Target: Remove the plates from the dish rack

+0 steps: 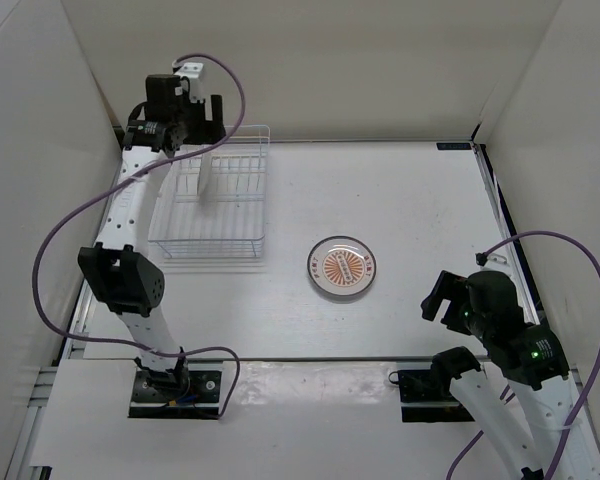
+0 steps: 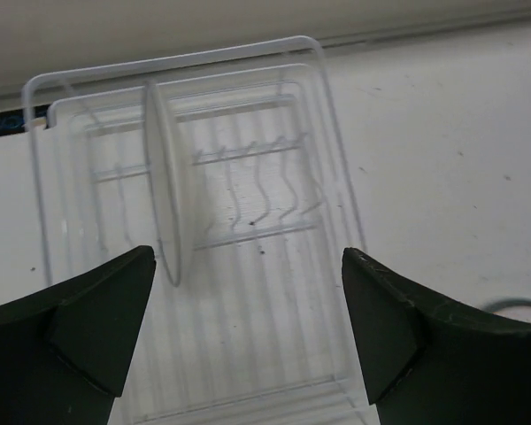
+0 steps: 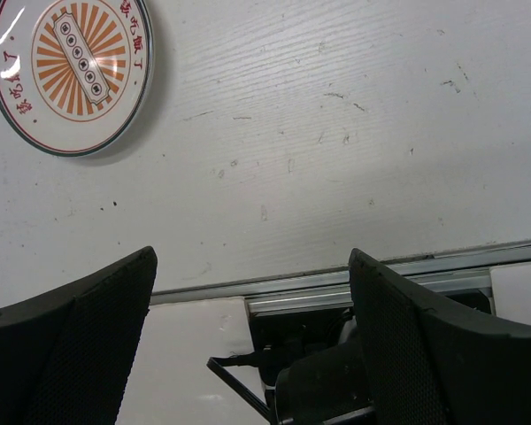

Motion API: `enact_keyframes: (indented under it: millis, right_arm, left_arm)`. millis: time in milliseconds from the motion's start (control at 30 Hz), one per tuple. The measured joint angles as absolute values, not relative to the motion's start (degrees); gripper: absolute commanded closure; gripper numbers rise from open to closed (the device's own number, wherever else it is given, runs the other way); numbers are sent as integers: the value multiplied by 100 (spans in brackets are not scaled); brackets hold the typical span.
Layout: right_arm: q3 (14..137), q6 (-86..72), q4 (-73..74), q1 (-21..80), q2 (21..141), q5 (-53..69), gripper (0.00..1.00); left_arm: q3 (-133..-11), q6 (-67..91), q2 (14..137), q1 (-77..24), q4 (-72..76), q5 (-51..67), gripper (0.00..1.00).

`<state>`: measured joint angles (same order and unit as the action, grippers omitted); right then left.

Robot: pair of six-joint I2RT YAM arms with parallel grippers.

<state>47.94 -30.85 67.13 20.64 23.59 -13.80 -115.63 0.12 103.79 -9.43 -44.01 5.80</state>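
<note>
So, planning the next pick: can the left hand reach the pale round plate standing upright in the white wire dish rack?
Probably yes: the left hand hangs open over the white wire dish rack, nothing covering the pale round plate.

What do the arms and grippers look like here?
The left arm and right arm have white links, black joint housings and looping purple cables. The left gripper and right gripper have black wedge-shaped fingers. Green lights glow on the right arm.
</note>
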Motion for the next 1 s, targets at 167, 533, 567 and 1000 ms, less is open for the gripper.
enact_keyframes:
  millis: [167,533,567,1000]
  right_arm:
    - [4794,-3057,6709,2064,2362,-1380,10]
    - [4792,-2991,6709,2064,2427,-1380,10]
    - [4792,-2987,6709,2064,2434,-1378,10]
    - [4792,-2950,6709,2064,2475,-1330,10]
  left_arm:
    - [-11767,222,10899,-565,-4185,471,12]
    - [-11690,598,11898,-176,-3857,958,15]
    - [-11681,596,11898,-176,-3852,952,16]
    - [-11306,388,11896,-178,-3570,941,83]
